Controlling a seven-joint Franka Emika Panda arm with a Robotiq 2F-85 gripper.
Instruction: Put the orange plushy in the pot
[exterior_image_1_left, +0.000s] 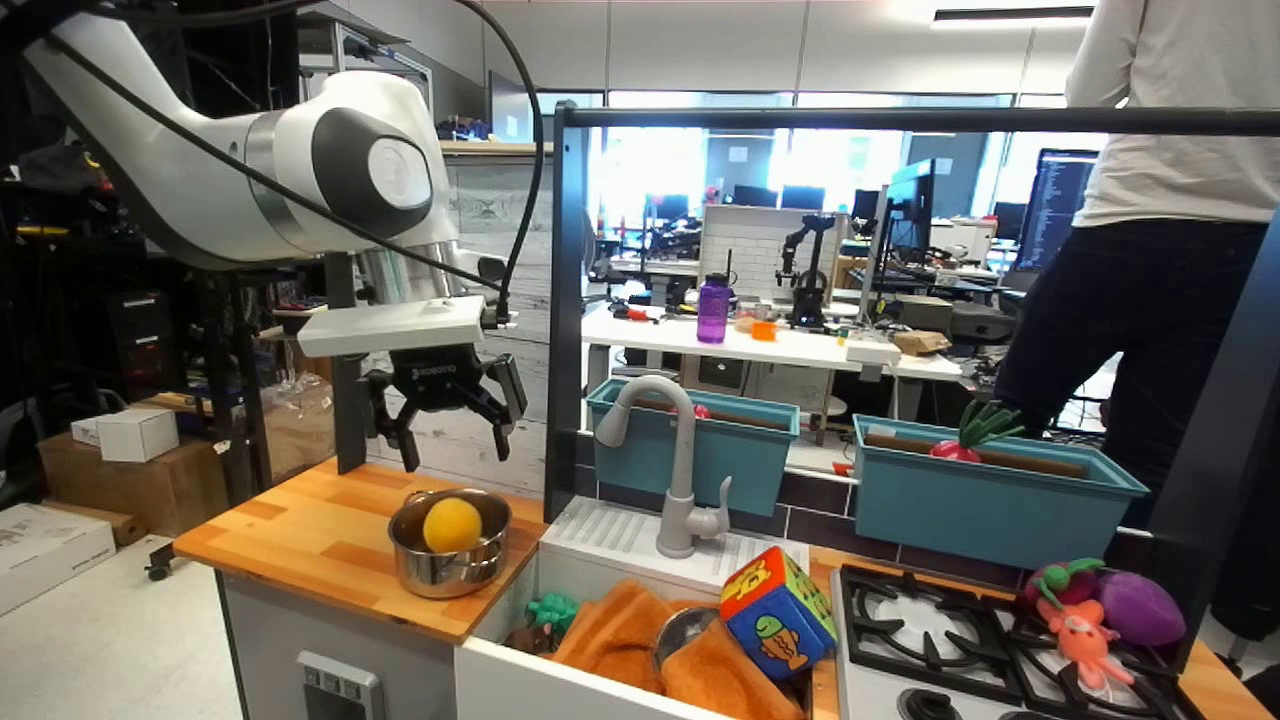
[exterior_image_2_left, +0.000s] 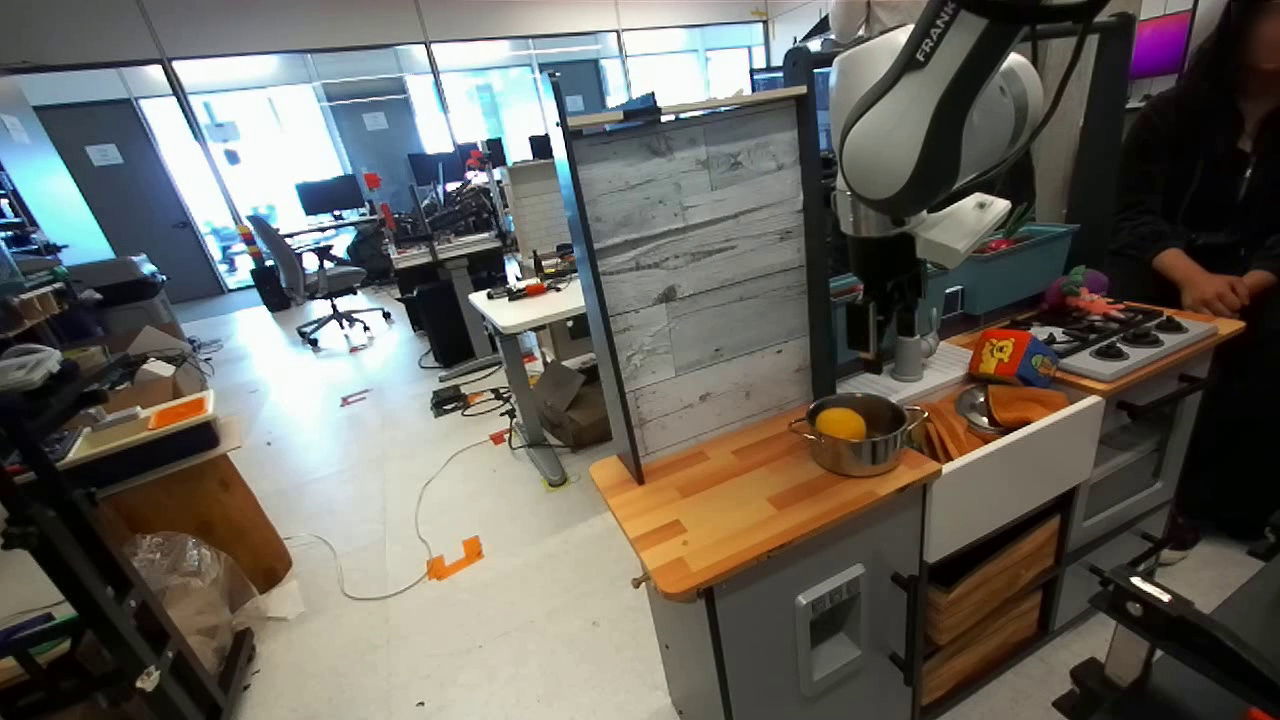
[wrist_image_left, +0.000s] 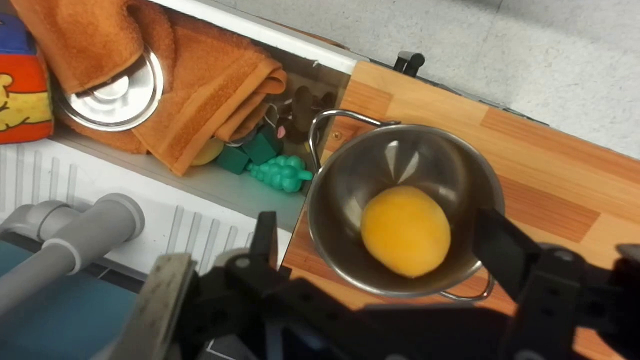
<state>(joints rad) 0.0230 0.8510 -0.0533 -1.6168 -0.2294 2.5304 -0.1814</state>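
The orange plushy (exterior_image_1_left: 452, 525), a round yellow-orange ball, lies inside the shiny silver pot (exterior_image_1_left: 450, 578). The plushy also shows in the pot in an exterior view (exterior_image_2_left: 840, 423) and in the wrist view (wrist_image_left: 406, 231). The pot stands on the wooden counter and shows its metal wall in an exterior view (exterior_image_2_left: 862, 456) and its rim in the wrist view (wrist_image_left: 492, 175). My gripper (exterior_image_1_left: 456, 458) is open and empty above the pot, apart from it. In the wrist view its fingers (wrist_image_left: 375, 216) are spread wide, with the plushy seen between them.
A grey faucet (exterior_image_1_left: 680, 470) stands behind the sink. The sink holds orange towels (exterior_image_1_left: 620, 640), a metal lid (wrist_image_left: 112, 97) and green toys (wrist_image_left: 282, 173). A colourful cube (exterior_image_1_left: 778, 612) rests at the sink's edge. Teal bins (exterior_image_1_left: 690, 450) hang behind. A stove (exterior_image_1_left: 920, 610) holds plush toys.
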